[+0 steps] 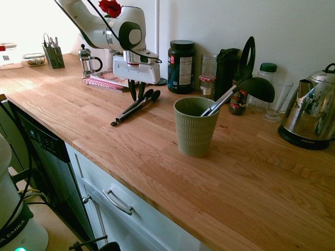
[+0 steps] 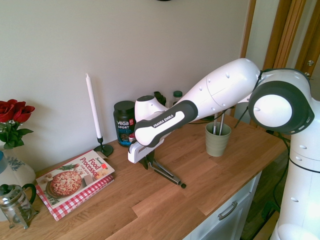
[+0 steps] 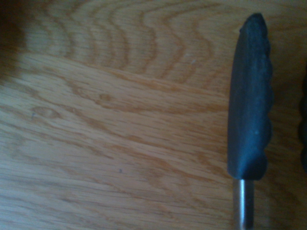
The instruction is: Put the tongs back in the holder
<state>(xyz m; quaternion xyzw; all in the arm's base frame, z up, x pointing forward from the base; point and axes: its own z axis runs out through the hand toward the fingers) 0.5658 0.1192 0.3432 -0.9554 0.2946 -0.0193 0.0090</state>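
The tongs (image 1: 133, 109) lie flat on the wooden counter, silver arms towards the front edge and black tips towards the wall. My gripper (image 1: 136, 95) is down over them near the tip end. Its two dark fingers stand narrowly apart on either side of the arms, and I cannot tell whether they touch. From the other side the tongs (image 2: 165, 172) stick out below the gripper (image 2: 149, 162). The wrist view shows one black tip of the tongs (image 3: 252, 96) on the wood. The green ribbed holder (image 1: 194, 130) stands upright to the right with a black ladle (image 1: 259, 86) in it.
Along the wall stand a dark jar (image 1: 181, 67), bottles, a glass and a steel kettle (image 1: 311, 112). A French press (image 1: 87, 61), a cookbook (image 2: 75, 180), a candle (image 2: 94, 112) and a small cutlery box (image 1: 53, 55) lie beyond the arm.
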